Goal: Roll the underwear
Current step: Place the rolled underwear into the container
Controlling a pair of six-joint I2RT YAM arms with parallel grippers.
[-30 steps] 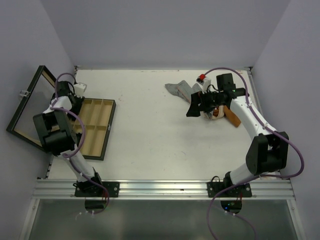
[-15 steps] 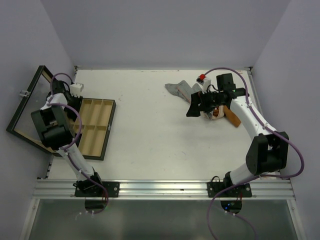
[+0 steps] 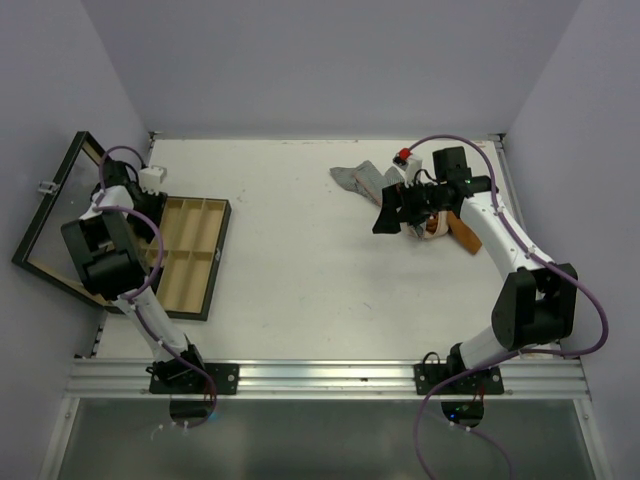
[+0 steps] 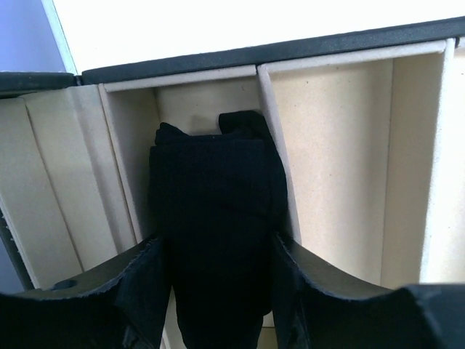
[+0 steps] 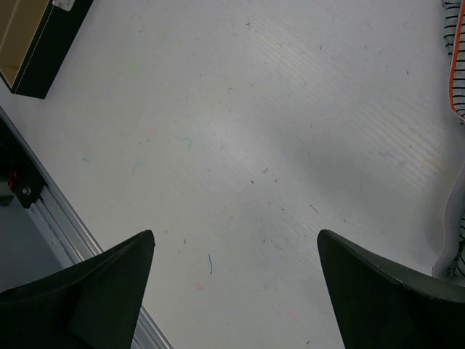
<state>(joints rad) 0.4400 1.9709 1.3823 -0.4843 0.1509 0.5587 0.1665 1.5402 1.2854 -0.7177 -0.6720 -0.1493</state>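
**Seating the roll in the box**

The black rolled cloth underwear [image 4: 214, 196] sits in a narrow compartment of the tan compartmented wooden box [image 4: 290, 49]. The left end effector [image 4: 218, 247] flanks it closely, and we cannot tell whether it pinches or has let go. We judge it best to spread the fingers fully, then lift straight up so the roll neither drags out nor unwinds. The right end effector [image 5: 234, 236] gapes empty over the white table [image 5: 240, 131], near the grey striped cloth garment [image 3: 362, 178]. Against a second earlier, the left arm has dropped slightly and turned a little, while the right has not moved.
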